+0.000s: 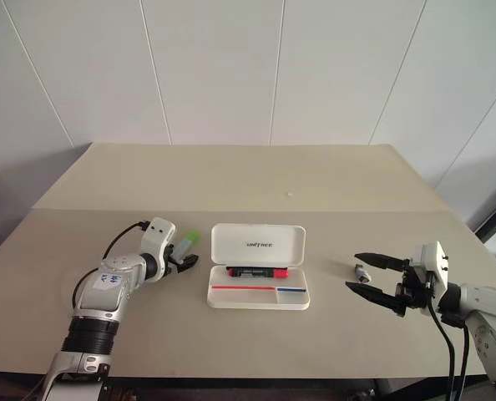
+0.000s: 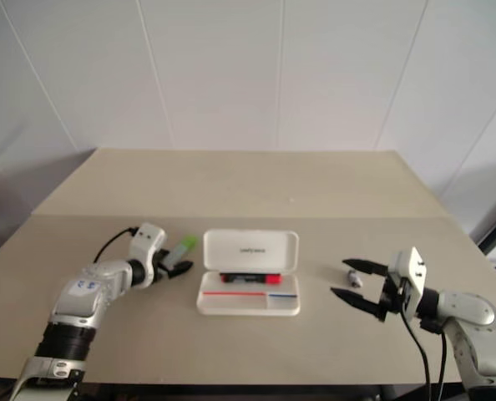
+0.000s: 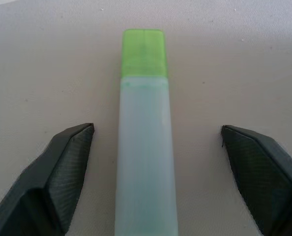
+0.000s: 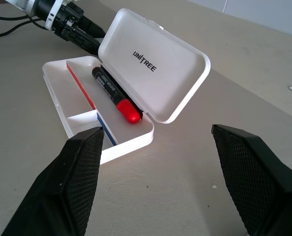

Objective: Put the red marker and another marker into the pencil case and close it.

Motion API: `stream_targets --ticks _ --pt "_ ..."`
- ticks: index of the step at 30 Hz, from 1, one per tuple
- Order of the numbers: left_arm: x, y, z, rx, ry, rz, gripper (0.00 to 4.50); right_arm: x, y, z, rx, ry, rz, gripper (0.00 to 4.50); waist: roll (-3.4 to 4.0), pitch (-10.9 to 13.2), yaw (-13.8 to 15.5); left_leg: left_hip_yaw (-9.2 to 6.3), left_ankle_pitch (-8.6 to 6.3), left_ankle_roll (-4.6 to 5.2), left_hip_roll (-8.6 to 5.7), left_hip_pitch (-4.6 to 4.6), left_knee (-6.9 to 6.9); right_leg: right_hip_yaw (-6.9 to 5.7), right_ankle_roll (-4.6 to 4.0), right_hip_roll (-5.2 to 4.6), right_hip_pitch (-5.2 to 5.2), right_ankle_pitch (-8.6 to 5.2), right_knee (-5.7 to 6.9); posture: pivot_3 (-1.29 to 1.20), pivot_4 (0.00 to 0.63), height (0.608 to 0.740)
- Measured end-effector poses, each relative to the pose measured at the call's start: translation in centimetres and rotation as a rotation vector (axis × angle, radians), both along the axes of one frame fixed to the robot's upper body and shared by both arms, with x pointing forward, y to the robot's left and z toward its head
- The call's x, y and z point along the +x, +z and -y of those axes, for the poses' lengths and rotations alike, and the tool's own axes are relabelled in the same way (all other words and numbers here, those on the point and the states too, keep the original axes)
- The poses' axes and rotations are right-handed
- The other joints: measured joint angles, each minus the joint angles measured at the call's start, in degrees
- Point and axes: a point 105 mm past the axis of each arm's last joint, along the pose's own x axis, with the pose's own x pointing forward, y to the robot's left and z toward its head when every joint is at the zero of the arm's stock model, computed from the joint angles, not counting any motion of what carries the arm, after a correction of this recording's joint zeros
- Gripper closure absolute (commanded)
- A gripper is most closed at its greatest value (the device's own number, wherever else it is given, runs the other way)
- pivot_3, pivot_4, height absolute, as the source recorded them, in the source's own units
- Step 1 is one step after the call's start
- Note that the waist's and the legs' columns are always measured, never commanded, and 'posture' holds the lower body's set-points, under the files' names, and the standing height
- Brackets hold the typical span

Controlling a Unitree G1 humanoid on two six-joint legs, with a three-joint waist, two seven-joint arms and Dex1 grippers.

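- One marker, the red marker, is already lying in the far compartment of the open pencil case.
- Left of the case, the green marker is lying between the left gripper's spread fingers, not yet pinched, ready for grasping.
- Right gripper is waiting wide open and empty, right of the case.

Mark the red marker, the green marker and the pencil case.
red marker [image 4: 117, 94], right wrist view, barrel near the red end
green marker [image 3: 145, 162], left wrist view, pale barrel
pencil case [image 1: 257, 241], left eye view, open lid
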Motion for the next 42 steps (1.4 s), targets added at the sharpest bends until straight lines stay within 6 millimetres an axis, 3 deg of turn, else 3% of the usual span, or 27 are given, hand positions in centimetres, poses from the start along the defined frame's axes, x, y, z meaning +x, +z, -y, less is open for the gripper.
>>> stream_targets --ticks 8,18,21,23,26,29,31,37,42 --pt "0.0 0.1 -0.5 0.006 0.013 -0.028 3.41 0.0 0.0 0.0 0.0 -0.002 0.0 0.0 0.1 -0.08 -0.07 0.02 0.0 0.0 -0.01 0.0 -0.02 0.02 0.0 -0.02 0.0 0.0 -0.02 0.0 0.15 0.74" --pt "0.0 0.3 -0.7 0.021 0.008 -0.028 3.42 0.2 0.3 -0.1 -0.001 0.0 0.011 0.0 0.1 -0.08 -0.16 0.02 0.0 0.0 0.0 -0.02 -0.05 0.03 0.0 -0.01 -0.02 0.0 -0.03 0.0 0.15 0.74" --pt "0.1 1.2 -0.5 0.041 -0.026 -0.019 3.42 0.2 0.3 -0.1 -0.001 0.0 0.011 0.0 0.07 -0.06 -0.09 0.01 0.0 0.0 0.0 -0.1 -0.07 0.02 0.0 -0.01 -0.08 0.0 -0.06 0.0 0.15 0.74" --pt "0.4 2.8 -0.1 0.044 -0.062 0.013 3.42 0.2 0.4 -0.1 -0.001 0.003 0.014 0.0 0.02 -0.02 0.17 -0.01 0.0 0.0 -0.01 -0.16 -0.06 0.0 0.0 -0.02 -0.12 0.0 -0.08 0.0 0.15 0.74" --pt "-0.3 7.0 1.4 0.051 -0.227 0.084 3.42 0.1 0.6 -0.2 0.003 0.017 0.017 0.0 -0.03 0.0 0.22 -0.02 -0.02 -0.01 0.0 -0.28 -0.12 -0.02 0.0 -0.02 -0.17 0.0 -0.18 0.0 0.15 0.74" --pt "-2.5 11.7 4.1 0.07 -0.472 0.177 3.42 0.0 0.9 -0.4 0.008 0.045 0.022 0.0 -0.01 0.0 0.23 -0.01 -0.11 0.01 0.0 -0.3 -0.18 -0.03 0.02 -0.03 -0.16 -0.03 -0.31 0.0 0.15 0.74" --pt "-3.9 13.3 5.2 0.073 -0.594 0.2 3.42 -0.1 1.0 -0.5 0.01 0.065 0.024 0.0 0.0 0.0 0.22 -0.01 -0.12 0.02 0.01 -0.31 -0.24 -0.03 0.02 -0.02 -0.16 -0.07 -0.37 0.0 0.15 0.74" --pt "-8.2 13.2 8.0 0.094 -0.944 0.108 3.42 -0.9 1.3 -0.5 -0.004 0.16 0.014 0.0 0.01 0.03 0.11 0.01 -0.15 0.05 0.02 -0.33 -0.3 -0.02 0.02 -0.02 -0.17 -0.09 -0.47 0.0 0.15 0.74" --pt "-9.1 10.8 9.8 0.145 -1.058 0.011 3.42 -0.7 1.4 -0.1 -0.023 0.16 0.013 0.0 0.01 0.03 0.18 0.01 -0.15 0.05 0.03 -0.32 -0.18 -0.02 0.02 0.0 -0.15 -0.09 -0.43 0.0 0.15 0.74"
